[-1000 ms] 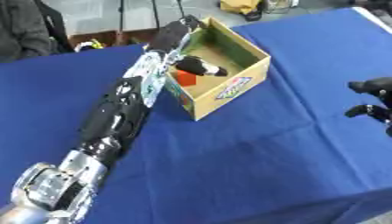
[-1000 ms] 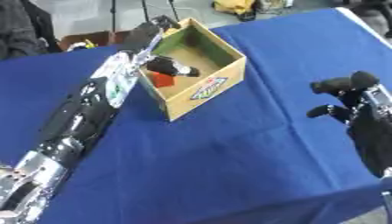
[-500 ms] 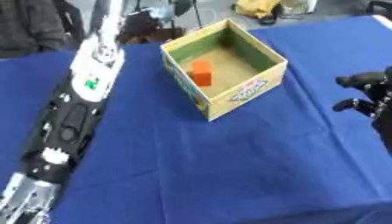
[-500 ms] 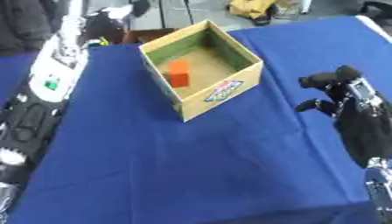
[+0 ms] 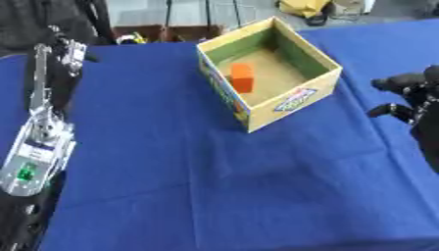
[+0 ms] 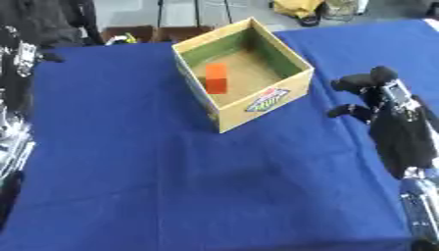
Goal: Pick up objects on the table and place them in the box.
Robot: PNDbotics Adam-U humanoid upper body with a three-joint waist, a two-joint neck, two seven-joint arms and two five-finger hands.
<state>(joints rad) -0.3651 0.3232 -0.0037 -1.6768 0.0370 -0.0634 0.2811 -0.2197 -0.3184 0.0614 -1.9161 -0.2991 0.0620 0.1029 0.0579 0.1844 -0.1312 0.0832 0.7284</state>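
Note:
An open cardboard box stands on the blue table, a little behind its middle. An orange block lies inside the box against its left wall. My left arm runs up the left edge, and my left hand hangs over the table's far left corner, well away from the box, fingers relaxed and holding nothing. My right hand hovers open to the right of the box, fingers pointing toward it, with nothing in it.
The blue cloth spreads bare in front of the box and toward the near edge. Behind the table's far edge are dark stands, a brown crate and a yellow object on the floor.
My left arm has drawn back out of the box and swung far left. The orange block stays in the box. My right hand has moved closer to the box.

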